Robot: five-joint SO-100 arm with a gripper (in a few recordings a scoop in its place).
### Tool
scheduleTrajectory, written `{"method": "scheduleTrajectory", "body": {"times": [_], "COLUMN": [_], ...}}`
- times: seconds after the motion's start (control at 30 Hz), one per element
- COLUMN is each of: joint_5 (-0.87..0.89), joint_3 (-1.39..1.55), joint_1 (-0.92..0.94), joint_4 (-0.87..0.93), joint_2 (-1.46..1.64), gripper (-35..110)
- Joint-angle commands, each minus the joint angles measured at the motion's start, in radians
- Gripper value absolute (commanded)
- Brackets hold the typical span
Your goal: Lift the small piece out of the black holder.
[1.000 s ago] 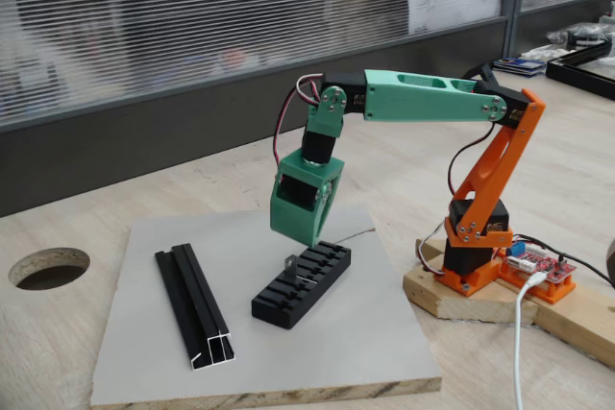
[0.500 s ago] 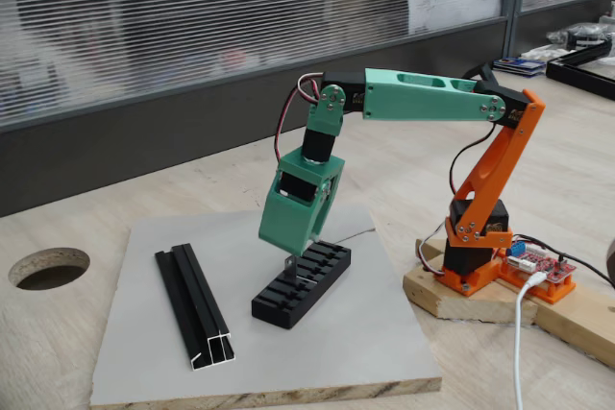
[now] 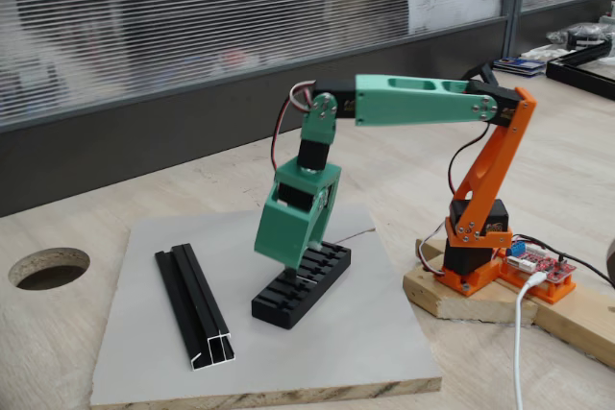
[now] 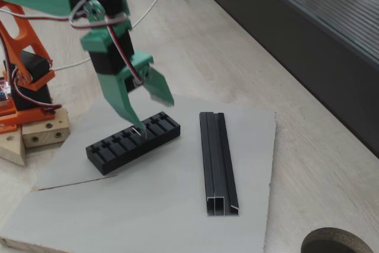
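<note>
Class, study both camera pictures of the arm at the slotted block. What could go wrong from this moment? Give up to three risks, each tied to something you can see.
1. The tool is open, one finger down at the black holder. The small piece is tiny, so closing may miss it.
2. The holder lies loose on the grey board; a push could shift it.
3. A shifted holder could bump the black rail alongside.
</note>
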Motion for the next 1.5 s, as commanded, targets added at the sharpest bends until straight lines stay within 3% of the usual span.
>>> {"method": "scheduleTrajectory", "body": {"times": [0.0,0.4,0.7,1.47], "joint_5": [-0.002,-0.003,-0.003,-0.003], "joint_3": [-0.014,-0.014,0.002,-0.014], "joint_1": [-0.011,-0.009,-0.009,-0.009], "joint_4": [0.009,0.005,-0.138,-0.141], "joint_2": [-0.023,-0.041,-0.041,-0.126], "gripper": [52,52,52,52]}}
